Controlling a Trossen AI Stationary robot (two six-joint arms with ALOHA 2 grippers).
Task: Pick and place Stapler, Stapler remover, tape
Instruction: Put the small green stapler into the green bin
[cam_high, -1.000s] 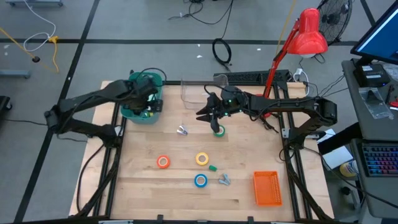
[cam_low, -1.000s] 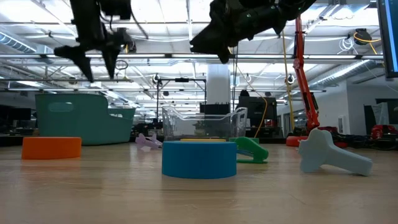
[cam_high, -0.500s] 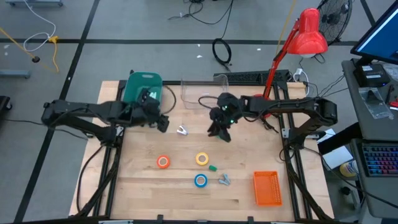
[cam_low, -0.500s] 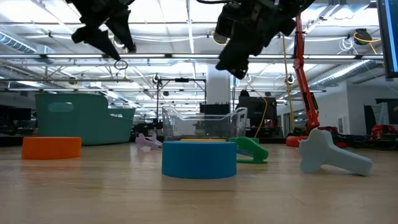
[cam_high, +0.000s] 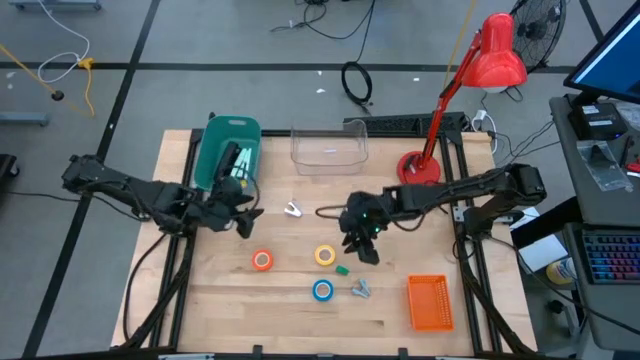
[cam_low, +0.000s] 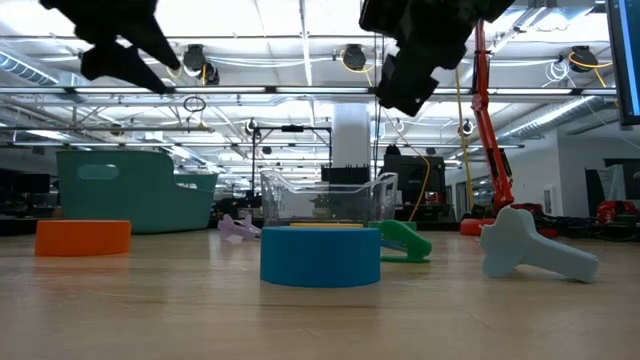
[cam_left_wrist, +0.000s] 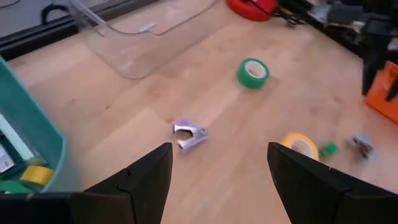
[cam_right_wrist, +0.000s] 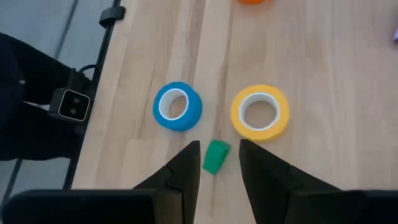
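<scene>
Three tape rolls lie flat on the table: orange (cam_high: 262, 260), yellow (cam_high: 325, 256) and blue (cam_high: 322, 290). The green tape (cam_left_wrist: 252, 73) shows only in the left wrist view. A small green stapler (cam_right_wrist: 216, 157) lies between yellow and blue. A purple staple remover (cam_high: 292, 210) rests mid-table, and a grey-blue one (cam_high: 360, 290) lies beside the blue roll. My left gripper (cam_high: 245, 215) hangs open, high above the table, left of the purple remover. My right gripper (cam_high: 365, 250) hangs open above the green stapler, fingers (cam_right_wrist: 189, 165) apart and holding nothing.
A teal bin (cam_high: 228, 150) with items inside and a clear container (cam_high: 328, 148) stand along the far edge. An orange basket (cam_high: 430, 302) sits near right. A red lamp base (cam_high: 418, 168) stands far right. Bare wood lies near left.
My left gripper has swung from over the teal bin toward the near edge, out over the bare table, rolling as it went. My right gripper has gone from above the green tape toward the near edge and tipped further down, now over the green stapler. No object has moved.
</scene>
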